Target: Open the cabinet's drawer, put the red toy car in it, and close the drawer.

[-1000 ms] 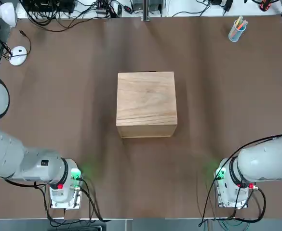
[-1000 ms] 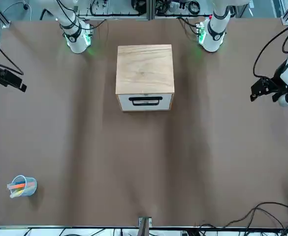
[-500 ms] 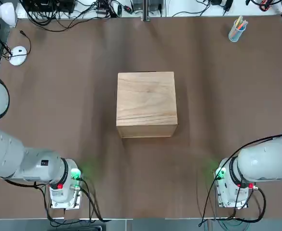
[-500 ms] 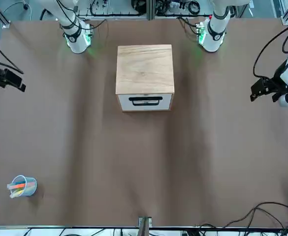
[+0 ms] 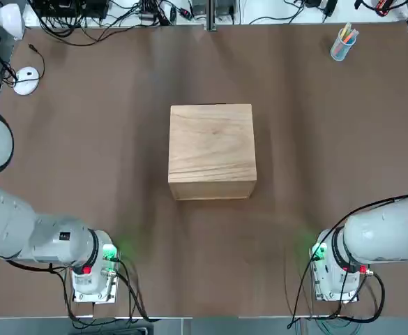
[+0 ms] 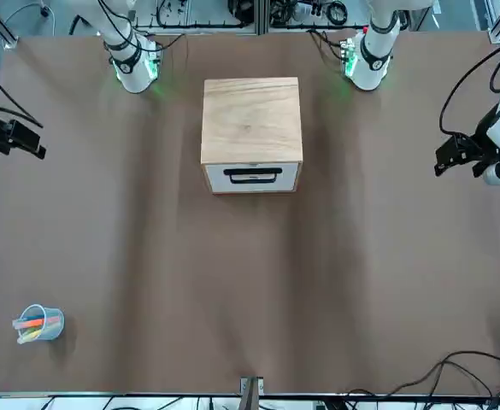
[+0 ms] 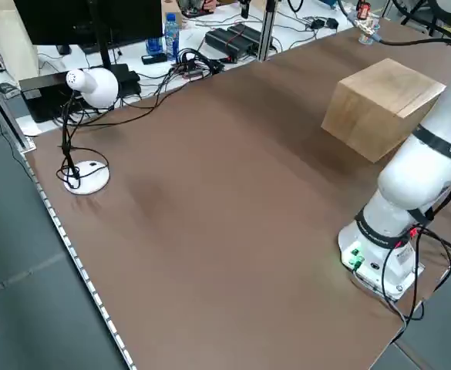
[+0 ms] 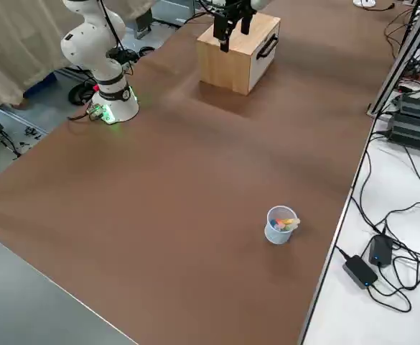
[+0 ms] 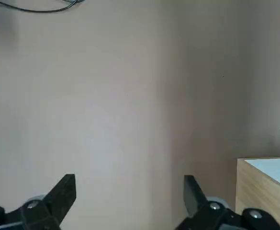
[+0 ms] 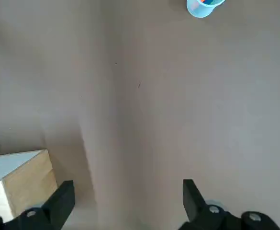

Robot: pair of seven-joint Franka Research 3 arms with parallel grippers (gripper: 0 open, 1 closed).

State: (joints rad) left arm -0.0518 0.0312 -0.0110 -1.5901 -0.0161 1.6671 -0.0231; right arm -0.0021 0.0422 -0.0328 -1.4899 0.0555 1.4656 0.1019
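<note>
Sitting pretty much dead centre on the brown worktop [image 5: 106,139] is the light natural-wood cube of a cabinet [image 5: 211,150], and there's bare surface all around it on every side. Its drawer [image 6: 251,177], the pale front panel with a dark bar handle, faces away from the arm bases toward the far edge and is pushed in flush. No red toy car shows in any view, so I can't say where it is.

Left end effector [image 6: 456,154] hangs out near the worktop's left edge, well apart from the cabinet; its fingers [image 9: 63,194] are spread wide with nothing between them, and the cabinet's corner just peeks into its wrist view. Right end effector [image 6: 17,138] is over by the right edge, also well clear, fingers [image 10: 62,198] spread wide and holding nothing.

Clutter sticks to the margins: a clear plastic cup of coloured pens [image 5: 343,43] near the far right corner, a round white stand base [image 5: 26,80] with its cable by the far left edge, and a white lamp-like thing [image 7: 92,86] just off that corner. Cables and black power bricks [image 8: 360,269] run along the strip beyond the far edge. So the whole stretch in front of the drawer out to the far edge is open.

Versus a second ago: cabinet, cup and stand base haven't budged, left end effector looks the same, and the right one has shifted only a hair in the front view.
</note>
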